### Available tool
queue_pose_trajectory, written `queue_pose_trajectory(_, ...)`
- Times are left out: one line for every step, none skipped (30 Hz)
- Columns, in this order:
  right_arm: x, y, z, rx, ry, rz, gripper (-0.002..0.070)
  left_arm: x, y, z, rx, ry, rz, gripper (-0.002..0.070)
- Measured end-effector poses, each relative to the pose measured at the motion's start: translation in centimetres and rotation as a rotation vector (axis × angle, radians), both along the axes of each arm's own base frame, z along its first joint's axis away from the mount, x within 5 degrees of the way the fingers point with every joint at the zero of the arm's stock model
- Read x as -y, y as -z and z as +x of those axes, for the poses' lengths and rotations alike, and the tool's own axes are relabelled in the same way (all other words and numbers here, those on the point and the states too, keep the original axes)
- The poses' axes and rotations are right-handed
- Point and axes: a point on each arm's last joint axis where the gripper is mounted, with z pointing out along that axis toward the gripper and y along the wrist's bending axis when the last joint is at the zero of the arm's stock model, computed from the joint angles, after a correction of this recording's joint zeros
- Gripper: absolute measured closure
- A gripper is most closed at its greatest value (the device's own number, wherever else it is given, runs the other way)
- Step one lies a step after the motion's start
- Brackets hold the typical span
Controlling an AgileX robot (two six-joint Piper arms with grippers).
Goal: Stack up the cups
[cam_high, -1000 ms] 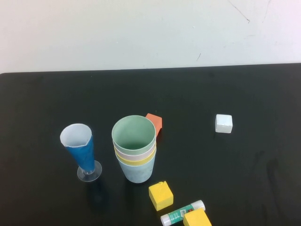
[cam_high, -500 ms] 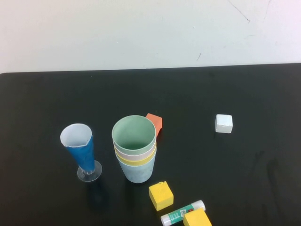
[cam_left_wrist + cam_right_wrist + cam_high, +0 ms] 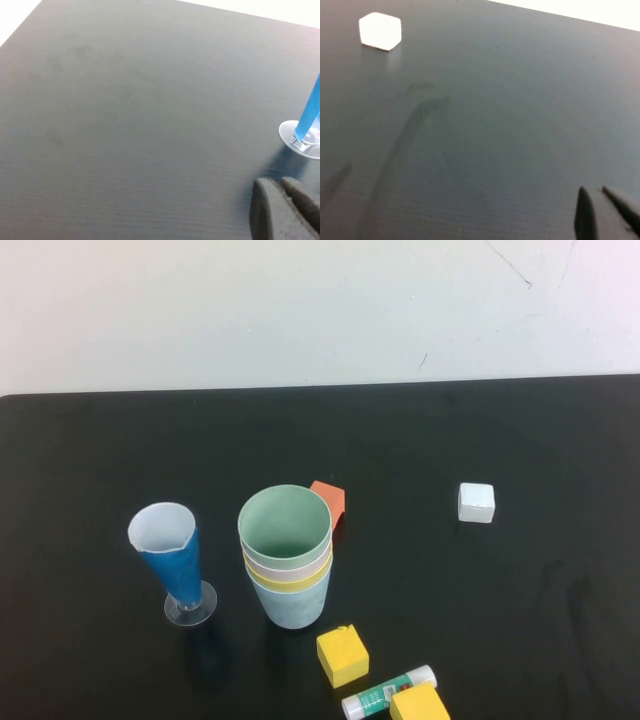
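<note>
The four cups stand nested in one upright stack (image 3: 286, 558) at the table's middle front. The green cup (image 3: 284, 523) is innermost on top, then the pink rim (image 3: 290, 572) and the yellow rim (image 3: 292, 585), with the light blue cup (image 3: 293, 606) outermost. Neither gripper shows in the high view. In the left wrist view my left gripper (image 3: 274, 181) is shut and empty, low over the table near the glass's foot. In the right wrist view my right gripper (image 3: 593, 190) hangs over bare table with its fingertips a little apart and nothing between them.
A blue-and-white conical glass (image 3: 173, 558) on a clear foot (image 3: 302, 141) stands left of the stack. An orange block (image 3: 330, 498) sits behind the stack. A white cube (image 3: 476, 502) lies to the right (image 3: 380, 31). Two yellow blocks (image 3: 342, 655) and a glue stick (image 3: 388, 692) lie in front.
Nothing on the table has moved. The faint smudges at the table's right front have not shifted either.
</note>
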Motion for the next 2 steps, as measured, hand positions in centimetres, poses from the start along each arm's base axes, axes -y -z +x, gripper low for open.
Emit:
queue_pose_trajectory(0.0, 0.0, 0.0, 0.0, 0.0, 0.0, 0.0678, 0.01, 0.0, 0.0, 0.0, 0.0, -0.002, 0.0676)
queue_pose_trajectory(0.0, 0.0, 0.0, 0.0, 0.0, 0.0, 0.0678, 0.0, 0.0, 0.0, 0.0, 0.0, -0.001, 0.0676)
